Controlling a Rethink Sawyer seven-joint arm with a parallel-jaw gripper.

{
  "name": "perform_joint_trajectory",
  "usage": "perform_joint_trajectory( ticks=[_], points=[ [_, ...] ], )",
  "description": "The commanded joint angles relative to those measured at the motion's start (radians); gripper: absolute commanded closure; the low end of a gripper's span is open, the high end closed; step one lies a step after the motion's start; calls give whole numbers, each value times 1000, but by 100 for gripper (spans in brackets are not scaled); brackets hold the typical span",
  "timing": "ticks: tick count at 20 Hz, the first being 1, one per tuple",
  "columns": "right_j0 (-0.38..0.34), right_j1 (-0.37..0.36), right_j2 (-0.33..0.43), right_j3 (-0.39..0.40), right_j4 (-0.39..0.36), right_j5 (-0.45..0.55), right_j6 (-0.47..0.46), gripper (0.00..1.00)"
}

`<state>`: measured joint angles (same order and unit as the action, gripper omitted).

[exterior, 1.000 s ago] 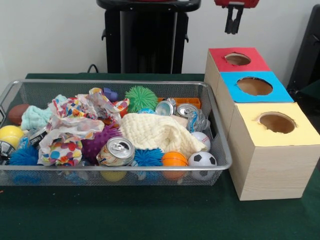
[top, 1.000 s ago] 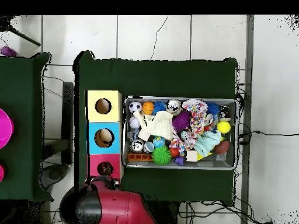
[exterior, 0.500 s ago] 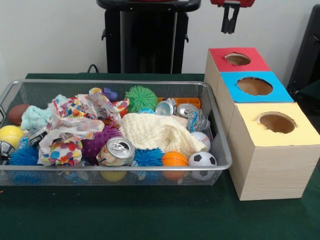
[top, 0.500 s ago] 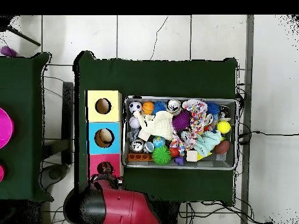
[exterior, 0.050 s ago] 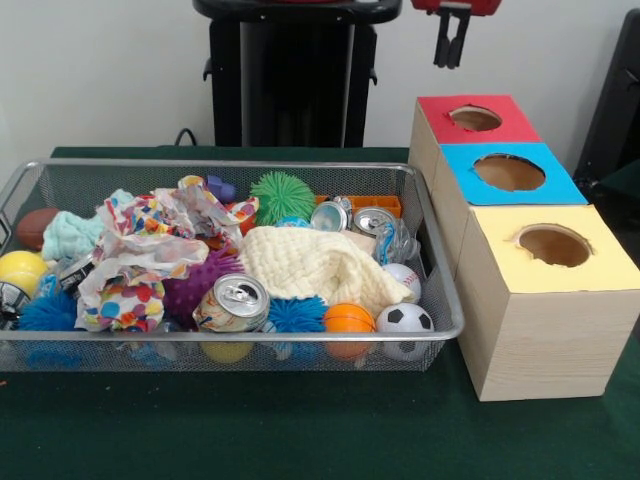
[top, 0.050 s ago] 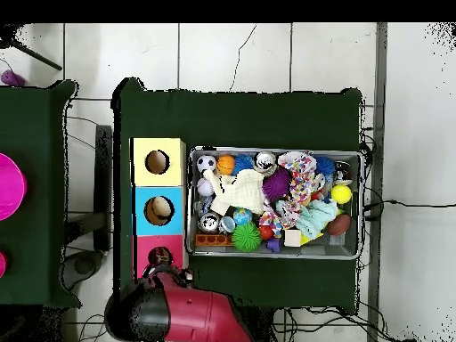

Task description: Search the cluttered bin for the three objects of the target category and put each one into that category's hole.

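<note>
My gripper (exterior, 0.050 s ago: 450, 42) hangs high at the top edge, above the left side of the red-topped box (exterior, 0.050 s ago: 432, 110), closed with nothing between its fingers. In the overhead view the gripper (top, 0.050 s ago: 166, 270) sits at the red box's (top, 0.050 s ago: 142, 245) edge nearest the base. The blue-topped box (exterior, 0.050 s ago: 455, 165) and the yellow-topped box (exterior, 0.050 s ago: 500, 250) stand in a row beside it, each with a round hole. The wire bin (exterior, 0.050 s ago: 440, 300) holds a drink can (exterior, 0.050 s ago: 232, 302), a second can (exterior, 0.050 s ago: 372, 221), a soccer ball (exterior, 0.050 s ago: 404, 320), an orange ball (exterior, 0.050 s ago: 348, 317), a baseball (exterior, 0.050 s ago: 402, 277) and a cream cloth (exterior, 0.050 s ago: 310, 262).
The bin also holds a green spiky ball (exterior, 0.050 s ago: 282, 195), a purple spiky ball (exterior, 0.050 s ago: 195, 285), a patterned cloth (exterior, 0.050 s ago: 150, 250), a yellow ball (exterior, 0.050 s ago: 20, 270) and a brown football (exterior, 0.050 s ago: 35, 228). A pink round thing (top, 0.050 s ago: 9, 185) lies on a side table.
My gripper has slid left in the front view, from above the red box's hole to above its left side. The bin's contents have not moved.
</note>
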<state>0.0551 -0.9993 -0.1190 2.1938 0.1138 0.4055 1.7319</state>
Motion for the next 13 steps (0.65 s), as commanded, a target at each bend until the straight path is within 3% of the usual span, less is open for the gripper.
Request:
perform_joint_trajectory(
  ticks=[1, 13],
  points=[
    [-62, 35, 10, -31, -78, -75, 81, 100],
    [31, 110, -29, -88, -100, -128, 148, 100]
  ],
)
